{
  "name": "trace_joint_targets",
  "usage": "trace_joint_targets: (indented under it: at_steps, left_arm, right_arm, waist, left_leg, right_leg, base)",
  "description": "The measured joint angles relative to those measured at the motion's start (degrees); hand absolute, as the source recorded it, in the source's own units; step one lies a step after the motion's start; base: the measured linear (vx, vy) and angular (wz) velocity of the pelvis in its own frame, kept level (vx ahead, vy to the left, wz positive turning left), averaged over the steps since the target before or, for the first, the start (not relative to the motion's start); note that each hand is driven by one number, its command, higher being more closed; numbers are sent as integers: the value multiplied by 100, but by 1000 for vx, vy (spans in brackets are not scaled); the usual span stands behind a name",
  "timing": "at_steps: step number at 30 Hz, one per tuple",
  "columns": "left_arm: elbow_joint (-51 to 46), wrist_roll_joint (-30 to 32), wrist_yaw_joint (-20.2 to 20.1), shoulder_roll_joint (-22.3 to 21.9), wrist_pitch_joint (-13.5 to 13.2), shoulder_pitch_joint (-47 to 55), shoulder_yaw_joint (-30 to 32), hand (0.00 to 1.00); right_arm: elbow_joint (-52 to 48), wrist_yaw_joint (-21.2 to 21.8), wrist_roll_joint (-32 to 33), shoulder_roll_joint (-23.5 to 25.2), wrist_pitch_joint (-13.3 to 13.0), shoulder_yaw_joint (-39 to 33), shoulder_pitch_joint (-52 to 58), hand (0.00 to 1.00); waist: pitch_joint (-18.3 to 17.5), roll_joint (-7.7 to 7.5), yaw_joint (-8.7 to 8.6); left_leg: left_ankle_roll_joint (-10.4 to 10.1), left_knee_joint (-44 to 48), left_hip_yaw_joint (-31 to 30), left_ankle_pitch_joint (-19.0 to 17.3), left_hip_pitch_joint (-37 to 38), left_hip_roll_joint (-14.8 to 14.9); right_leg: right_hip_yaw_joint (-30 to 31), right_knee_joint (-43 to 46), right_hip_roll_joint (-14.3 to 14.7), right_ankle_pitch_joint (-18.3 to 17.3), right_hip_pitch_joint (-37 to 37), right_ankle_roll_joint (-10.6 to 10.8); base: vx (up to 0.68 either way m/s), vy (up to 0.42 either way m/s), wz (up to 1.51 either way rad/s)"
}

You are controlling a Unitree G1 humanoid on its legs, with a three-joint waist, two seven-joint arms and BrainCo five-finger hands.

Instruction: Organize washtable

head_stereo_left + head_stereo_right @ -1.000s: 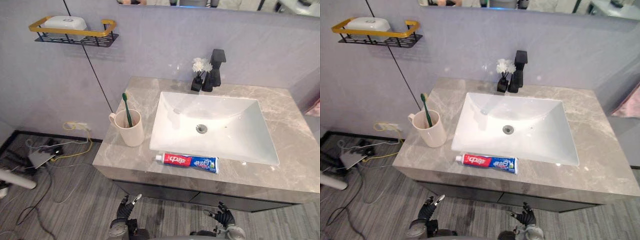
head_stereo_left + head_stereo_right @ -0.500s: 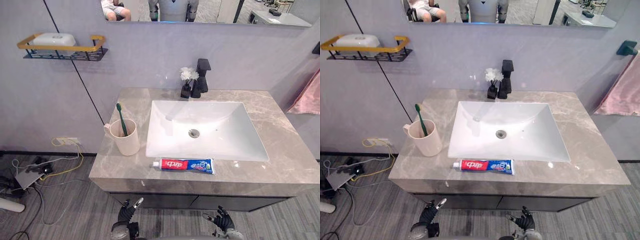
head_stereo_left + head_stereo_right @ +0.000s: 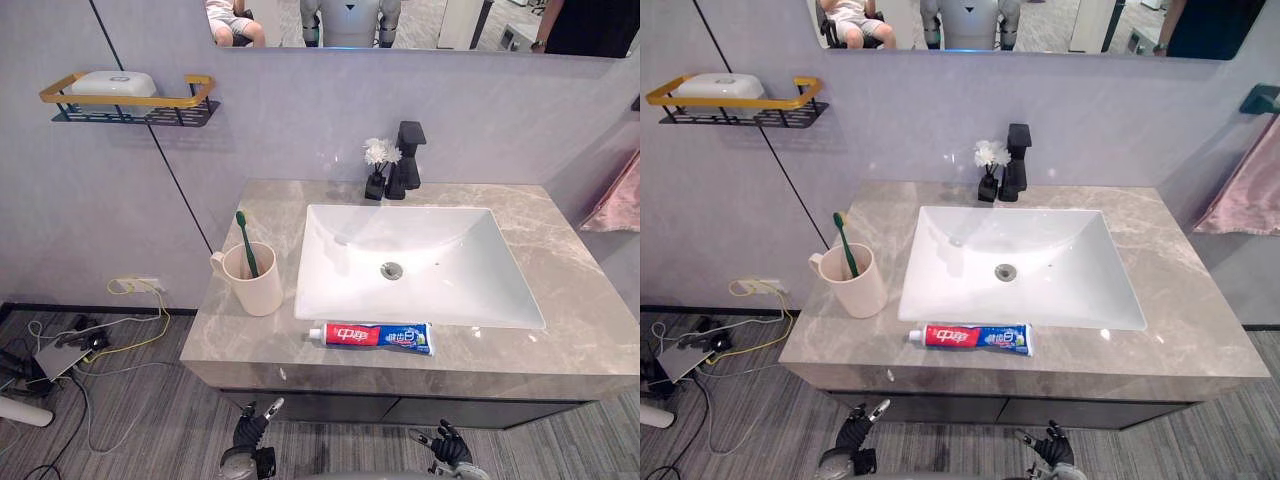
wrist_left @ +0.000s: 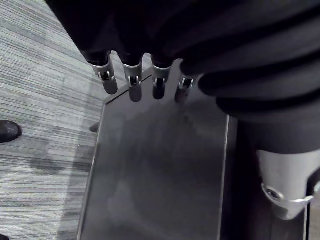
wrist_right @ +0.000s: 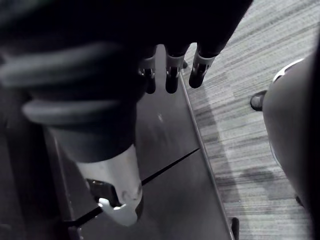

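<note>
Grey stone makes up the countertop [image 3: 565, 345], set against a pale wall with a mirror [image 3: 420, 22] above. A white rectangular sink [image 3: 335, 250] takes its middle. The widest open stretch of stone lies to the right of the sink, running out to the right edge, near a pink towel [image 3: 612, 198]. The strip to the left of the sink is narrower and carries a beige cup [image 3: 256, 293] standing near the front left corner. The strip in front of the sink is the tightest (little more than the toothpaste's own width).

That toothpaste [image 3: 371, 336] lies flat there, between the sink's front rim and the counter's front edge. Its long axis runs parallel to that edge, the narrow white end pointing left toward the cup and the flat end pointing right. A green toothbrush [image 3: 244, 238] stands in the cup, head up, leaning slightly left.

At the back, a black tap [image 3: 408, 160] and a small vase of white flowers [image 3: 377, 160] stand just beside each other behind the sink. A wall shelf [image 3: 135, 108] up on the left holds a white soap dish [image 3: 114, 84].

Both hands hang low, below the counter's front edge and before the dark cabinet front [image 4: 160, 170]. The left hand [image 3: 250, 432] has its fingers [image 4: 134, 87] straight and holds nothing. The right hand [image 3: 447, 446] likewise has relaxed, empty fingers [image 5: 171, 75].
</note>
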Motion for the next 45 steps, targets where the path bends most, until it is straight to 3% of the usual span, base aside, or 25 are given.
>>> trace_joint_targets:
  at_steps: [6,11,18,27,29,34,36,45]
  left_arm:
    - [-1,-528,-6,47,-16,-129,-265,0]
    - [-9,-682,10,108,-42,-136,-165,0]
    - [-469,-986,121,154,-50,119,640,0]
    - [-1519,-970,344,449,-118,432,1566,0]
    - [-1775,-961,391,441,-116,435,1692,0]
    - [-2687,-775,517,425,-121,586,1839,0]
    - [-3302,-726,587,353,-113,665,1973,0]
    - [-5879,-460,647,304,-253,808,1709,0]
  right_arm:
    - [260,288,726,-91,-32,106,-145,0]
    - [376,282,769,-98,-70,89,-205,0]
    - [389,275,740,-85,-60,-40,-203,0]
    - [421,263,523,-209,24,-201,-234,0]
    - [425,262,481,-261,31,-200,-222,0]
    - [427,258,425,-369,36,-196,-250,0]
    - [427,256,297,-437,37,-191,-268,0]
    - [436,274,253,-467,38,-1,-262,0]
  waist:
    - [181,-31,-17]
    - [226,-91,-11]
    - [236,-111,127]
    - [240,-93,174]
    - [250,-71,274]
    - [267,-27,319]
    - [302,38,445]
    - [248,160,467]
  left_leg:
    - [-10,-165,-137,102,-146,-36]
    - [-11,-122,-149,102,-96,-66]
    - [-11,115,-297,102,-118,-120]
    - [12,296,-635,120,-355,-132]
    - [34,298,-689,138,-388,-132]
    - [81,280,-933,245,-518,-178]
    - [84,272,-947,249,-517,-175]
    - [65,-108,-1259,576,-544,-216]
  right_leg:
    - [-249,-393,23,161,100,8]
    - [-388,-471,-9,172,263,2]
    - [-667,-408,-186,189,418,30]
    - [-1120,-256,-217,189,411,30]
    - [-1203,-252,-214,188,407,30]
    - [-1420,-246,-226,189,401,30]
    - [-1425,-246,-221,188,396,30]
    - [-1762,-307,-187,223,384,24]
  base:
    - [61,-25,15]
    - [69,-12,11]
    - [35,-11,12]
    - [-9,-33,22]
    - [-55,-39,17]
    - [-87,-25,24]
    - [-137,-4,2]
    - [-159,-8,20]
